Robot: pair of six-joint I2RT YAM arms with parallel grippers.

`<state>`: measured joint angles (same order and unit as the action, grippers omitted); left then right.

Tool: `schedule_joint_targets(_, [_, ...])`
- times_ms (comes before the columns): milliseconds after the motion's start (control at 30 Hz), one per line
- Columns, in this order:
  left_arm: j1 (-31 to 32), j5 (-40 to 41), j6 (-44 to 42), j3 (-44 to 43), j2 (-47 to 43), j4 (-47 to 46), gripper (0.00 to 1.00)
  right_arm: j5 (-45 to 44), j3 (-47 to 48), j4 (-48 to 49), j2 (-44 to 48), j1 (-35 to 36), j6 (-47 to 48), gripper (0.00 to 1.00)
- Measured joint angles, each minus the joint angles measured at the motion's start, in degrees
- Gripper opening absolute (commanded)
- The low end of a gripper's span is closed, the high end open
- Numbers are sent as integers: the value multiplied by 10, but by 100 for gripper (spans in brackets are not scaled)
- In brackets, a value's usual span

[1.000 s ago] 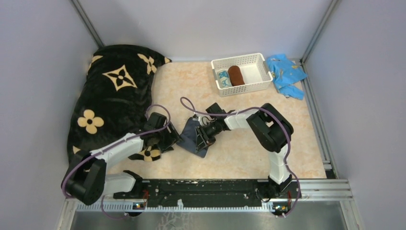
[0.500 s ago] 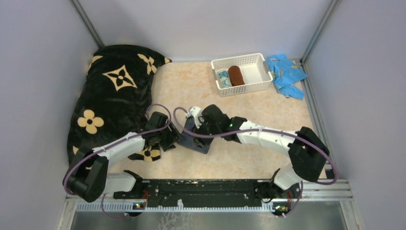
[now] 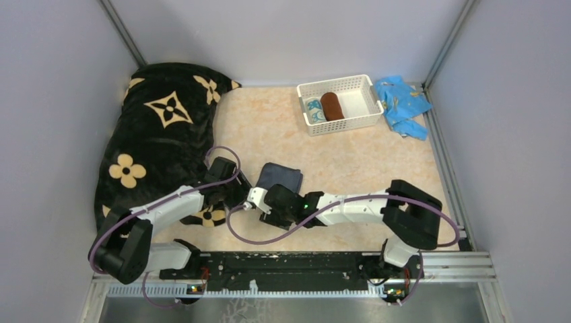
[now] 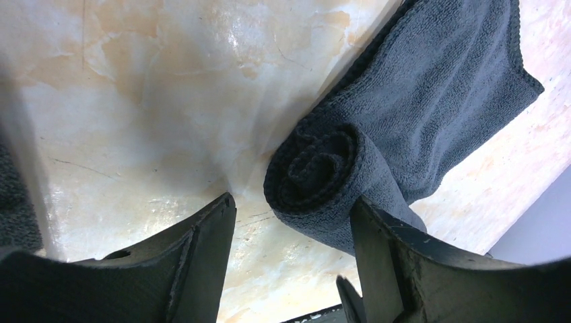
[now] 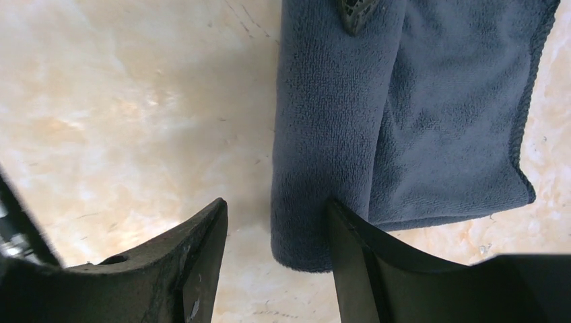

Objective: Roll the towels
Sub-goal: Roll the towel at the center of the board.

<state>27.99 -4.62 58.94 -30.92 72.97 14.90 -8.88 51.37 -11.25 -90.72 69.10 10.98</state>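
Note:
The dark slate towel (image 3: 281, 176) lies on the table, partly rolled from its near-left edge. In the left wrist view the spiral end of the roll (image 4: 315, 169) sits at the tips of my open left gripper (image 4: 293, 225), close to the right finger (image 4: 390, 256). In the right wrist view the roll (image 5: 330, 134) runs away from my open right gripper (image 5: 277, 235), its near end between the fingertips. The flat part (image 5: 458, 114) lies to the right. The grippers (image 3: 246, 193) (image 3: 264, 196) are at opposite ends of the towel's near-left edge. The teal-and-white towel (image 3: 314, 109) and the rust-brown towel (image 3: 331, 105) lie rolled in the white basket (image 3: 367, 101).
The big black blanket with tan flowers (image 3: 161, 128) fills the table's left side, right behind my left arm. A light-blue cloth (image 3: 402, 101) lies right of the basket at the back right. The enclosure walls close in on three sides.
My right arm has turned its gripper, which has stayed at the towel. The towel has kept about the same shape. The left gripper has barely moved.

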Motion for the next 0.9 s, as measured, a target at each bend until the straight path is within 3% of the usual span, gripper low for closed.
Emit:
schedule_joint_targets(300, [0, 0, 0, -1, 4, -3, 70, -95, 7, 50, -73, 5, 37, 53])
schedule_joint_targets(567, [-1, 6, -16, -19, 19, 3, 75, -120, 43, 26, -104, 3, 45, 24])
schedule_joint_targets(667, [-1, 17, -27, -23, 12, 17, 79, -85, 69, -13, -108, -9, 39, 16])
schedule_joint_targets(900, [-5, 62, -45, -23, -91, 94, 81, 135, 152, -98, -130, -67, -19, 14])
